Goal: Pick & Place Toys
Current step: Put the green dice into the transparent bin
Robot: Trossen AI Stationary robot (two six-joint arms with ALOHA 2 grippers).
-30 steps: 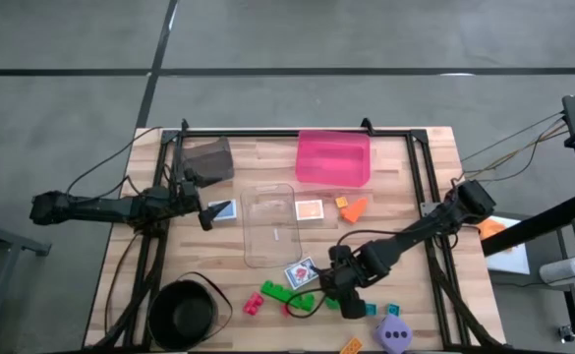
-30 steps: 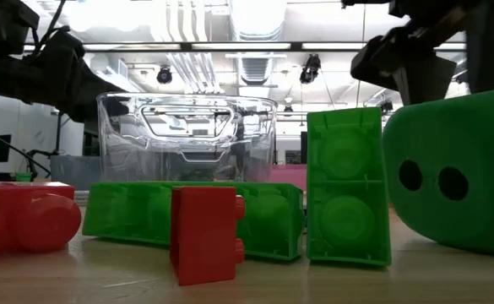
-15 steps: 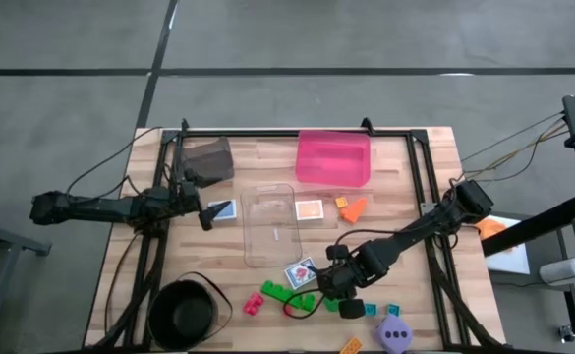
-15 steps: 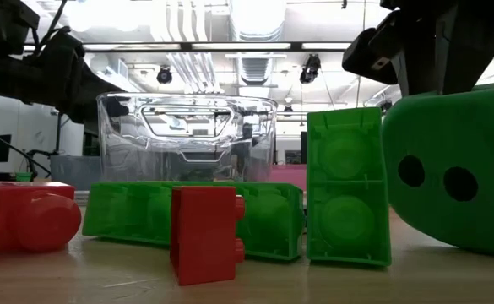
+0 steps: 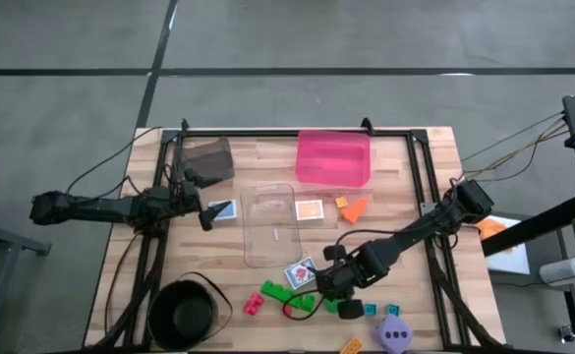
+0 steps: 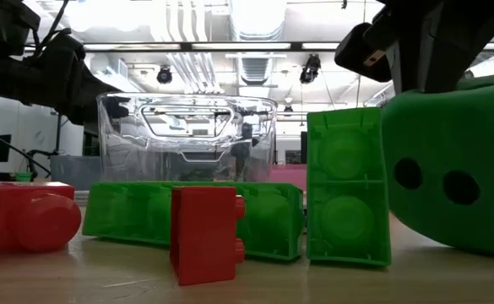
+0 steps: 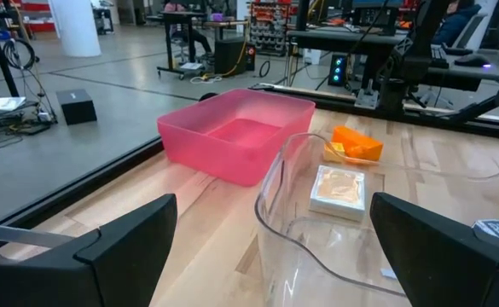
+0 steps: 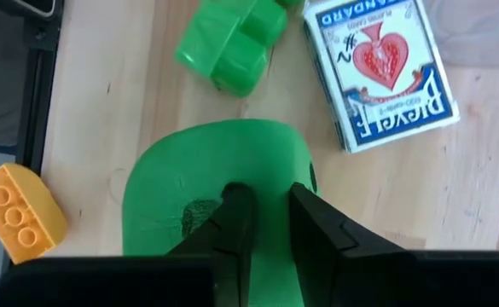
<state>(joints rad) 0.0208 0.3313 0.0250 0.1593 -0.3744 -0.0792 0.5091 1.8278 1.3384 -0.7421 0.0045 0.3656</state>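
Clenched on the green dotted die at the table's five o'clock, right gripper holds it beside a card deck; left gripper, released, hovers at nine o'clock.

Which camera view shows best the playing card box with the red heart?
The right wrist view: the playing card box lies flat there, its face readable, beside the green die. The high view shows it small on the table. The low and left wrist views do not show it clearly.
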